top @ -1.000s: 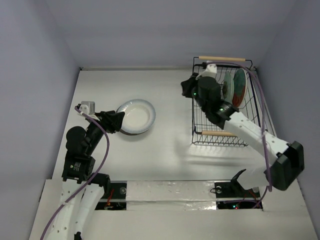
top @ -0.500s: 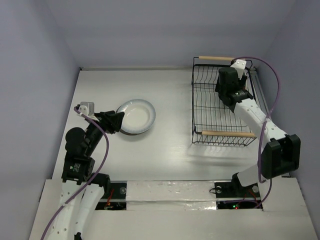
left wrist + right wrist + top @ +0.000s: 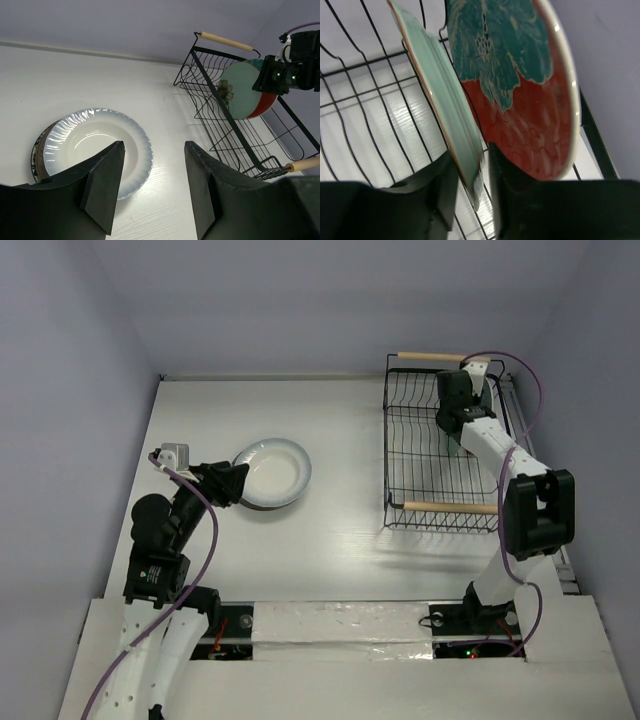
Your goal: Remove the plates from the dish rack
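In the right wrist view, my right gripper (image 3: pixel 471 152) straddles the lower rim of the pale mint green plate (image 3: pixel 440 95), with a finger close on each side. This plate stands upright in the dish rack (image 3: pixel 365 105), and the red-and-teal plate (image 3: pixel 520 90) stands right behind it. Both also show in the left wrist view, the mint plate (image 3: pixel 241 90) in front of the red one (image 3: pixel 268 102). The white plate with a bluish rim (image 3: pixel 272 472) lies on a dark plate (image 3: pixel 37 155) on the table. My left gripper (image 3: pixel 154 145) is open and empty beside this stack.
The black wire rack (image 3: pixel 440 455) with its two wooden handles (image 3: pixel 448 507) stands at the back right, near the right wall. My right arm (image 3: pixel 500 455) reaches over the rack and hides the two plates from above. Walls close the table on three sides.
My right arm swung from the rack's left side to its far right corner, down over the two standing plates. My left arm and the stacked plates have not moved.
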Action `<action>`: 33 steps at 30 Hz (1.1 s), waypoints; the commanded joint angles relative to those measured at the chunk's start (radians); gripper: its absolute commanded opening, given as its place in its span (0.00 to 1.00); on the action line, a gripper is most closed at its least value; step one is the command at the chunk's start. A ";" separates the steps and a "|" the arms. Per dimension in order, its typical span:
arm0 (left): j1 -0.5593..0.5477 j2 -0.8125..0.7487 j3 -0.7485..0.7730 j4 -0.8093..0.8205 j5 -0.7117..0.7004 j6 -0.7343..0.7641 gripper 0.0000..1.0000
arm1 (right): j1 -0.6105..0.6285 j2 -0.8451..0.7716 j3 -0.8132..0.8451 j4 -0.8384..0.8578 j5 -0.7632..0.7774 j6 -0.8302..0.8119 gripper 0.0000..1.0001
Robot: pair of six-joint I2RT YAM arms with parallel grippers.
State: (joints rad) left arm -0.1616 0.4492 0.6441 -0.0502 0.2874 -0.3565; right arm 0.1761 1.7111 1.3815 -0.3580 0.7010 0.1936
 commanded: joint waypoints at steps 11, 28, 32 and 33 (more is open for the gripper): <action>0.005 0.008 0.031 0.043 0.018 0.005 0.48 | 0.016 -0.033 0.060 0.001 0.129 -0.100 0.00; -0.004 0.008 0.028 0.044 0.012 0.004 0.48 | 0.102 -0.179 0.059 0.088 0.305 -0.250 0.00; -0.004 0.008 0.029 0.044 0.009 0.002 0.48 | 0.128 -0.279 0.042 0.085 0.191 -0.137 0.00; -0.004 0.012 0.029 0.044 0.010 0.004 0.48 | 0.141 -0.310 0.037 0.091 0.143 -0.119 0.00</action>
State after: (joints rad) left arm -0.1619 0.4507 0.6441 -0.0502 0.2878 -0.3569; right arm 0.2829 1.5345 1.3865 -0.3901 0.8948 -0.0044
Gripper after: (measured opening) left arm 0.481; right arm 0.121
